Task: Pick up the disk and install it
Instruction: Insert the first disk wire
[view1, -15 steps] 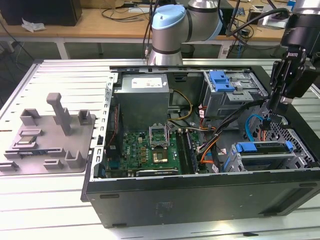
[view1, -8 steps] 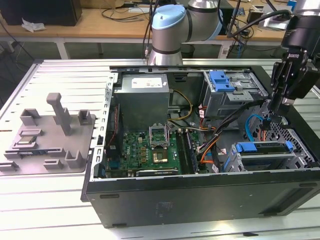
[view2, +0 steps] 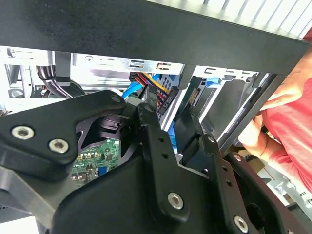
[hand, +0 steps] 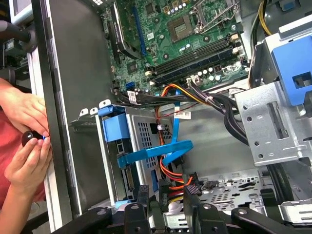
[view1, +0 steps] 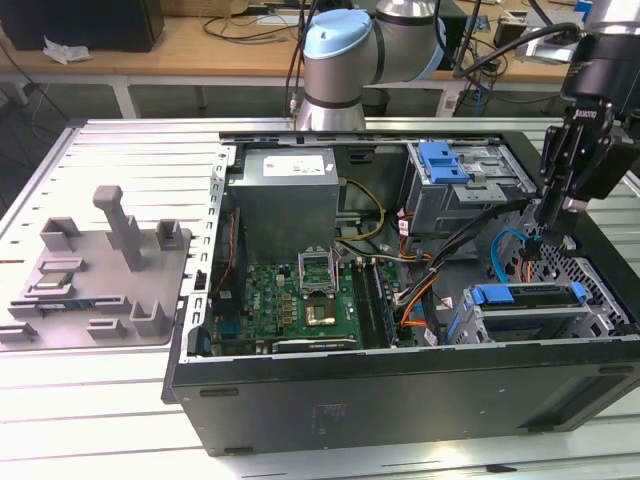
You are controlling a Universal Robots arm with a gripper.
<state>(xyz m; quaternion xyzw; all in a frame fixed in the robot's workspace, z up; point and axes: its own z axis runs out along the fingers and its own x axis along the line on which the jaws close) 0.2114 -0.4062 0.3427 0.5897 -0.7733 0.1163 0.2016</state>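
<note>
the disk (view1: 530, 300) lies flat in the drive cage (view1: 600, 310) at the near corner of the open computer case (view1: 400, 390), on the exterior view's right, blue rails at its sides. just beyond it the gripper (view1: 537, 248) hangs inside the case. its fingers (hand: 142, 195) are spread, a wired plug (hand: 168, 192) between them in the first wrist view. a person's hands (hand: 24, 141) meet at the case's edge. to the left sit the motherboard (view1: 300, 295) and, farther back, the grey power-supply box (view1: 285, 195).
</note>
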